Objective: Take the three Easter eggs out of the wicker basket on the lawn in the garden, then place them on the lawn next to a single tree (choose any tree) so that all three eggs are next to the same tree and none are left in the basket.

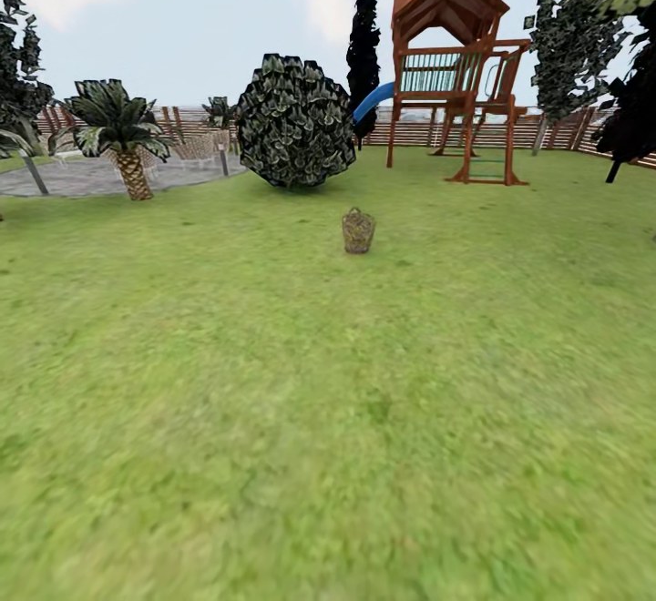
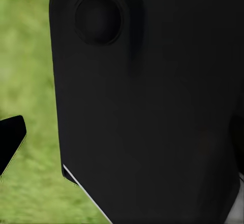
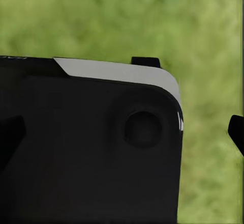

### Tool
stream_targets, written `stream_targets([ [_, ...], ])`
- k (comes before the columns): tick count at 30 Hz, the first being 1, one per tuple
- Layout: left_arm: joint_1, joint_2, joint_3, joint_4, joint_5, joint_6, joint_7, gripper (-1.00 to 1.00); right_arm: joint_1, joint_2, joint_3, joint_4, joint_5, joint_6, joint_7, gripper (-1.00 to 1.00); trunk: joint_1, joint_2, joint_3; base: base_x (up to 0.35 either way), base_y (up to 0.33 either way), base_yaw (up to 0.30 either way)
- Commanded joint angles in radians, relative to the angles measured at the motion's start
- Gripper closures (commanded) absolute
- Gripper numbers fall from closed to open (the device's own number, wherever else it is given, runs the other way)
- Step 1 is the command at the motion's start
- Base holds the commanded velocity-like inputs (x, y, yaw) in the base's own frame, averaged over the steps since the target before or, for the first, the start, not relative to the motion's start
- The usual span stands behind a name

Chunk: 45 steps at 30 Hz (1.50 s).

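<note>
The wicker basket (image 1: 358,230) stands upright on the lawn (image 1: 328,419), a few metres ahead in the head view, small and brown. I cannot make out the Easter eggs at this distance. A tree (image 1: 567,45) with a pale trunk rises at the far right by the fence. In the left wrist view a dark fingertip (image 2: 10,140) juts in beside a large black part of the robot, over grass. The right wrist view has another dark fingertip (image 3: 237,132) at its edge, also over grass. How the jaws stand is hidden.
A round leafy shrub (image 1: 296,123) sits just behind the basket. A wooden play tower with a blue slide (image 1: 456,73) stands behind to the right. A small palm (image 1: 123,132) and grey paving (image 1: 82,178) lie at the left. A slatted fence (image 1: 415,132) closes the back.
</note>
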Motion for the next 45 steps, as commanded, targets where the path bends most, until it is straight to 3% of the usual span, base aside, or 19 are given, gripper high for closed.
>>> stream_targets([
  [1,0.001,0.000,0.002,-0.002,0.002,-0.001,-0.001,-1.00,-0.001,-0.002,0.002,0.001,0.002,-0.003,0.001,-1.00,0.001,0.000,-0.001,0.342,0.000,0.000],
  [19,0.001,0.002,0.003,-0.002,0.009,-0.004,0.003,-1.00,-0.001,-0.003,0.001,0.005,-0.002,-0.004,-0.002,-1.00,0.001,0.000,-0.001,0.342,0.000,0.000],
  [23,0.001,0.002,0.028,-0.003,0.009,-0.004,0.004,-1.00,-0.001,-0.004,0.001,0.006,-0.006,0.001,-0.007,-1.00,0.001,0.000,-0.001,0.342,0.000,0.000],
  [29,0.001,0.001,0.041,-0.002,0.008,-0.004,0.004,-1.00,-0.001,-0.049,0.001,0.073,-0.005,-0.005,-0.009,-1.00,0.001,0.000,-0.001,0.342,0.000,0.000],
  [45,0.001,0.003,0.044,-0.002,0.009,-0.004,0.004,-1.00,-0.001,-0.046,-0.001,0.078,-0.003,-0.010,-0.007,-1.00,0.001,0.000,-0.001,0.342,0.000,0.000],
])
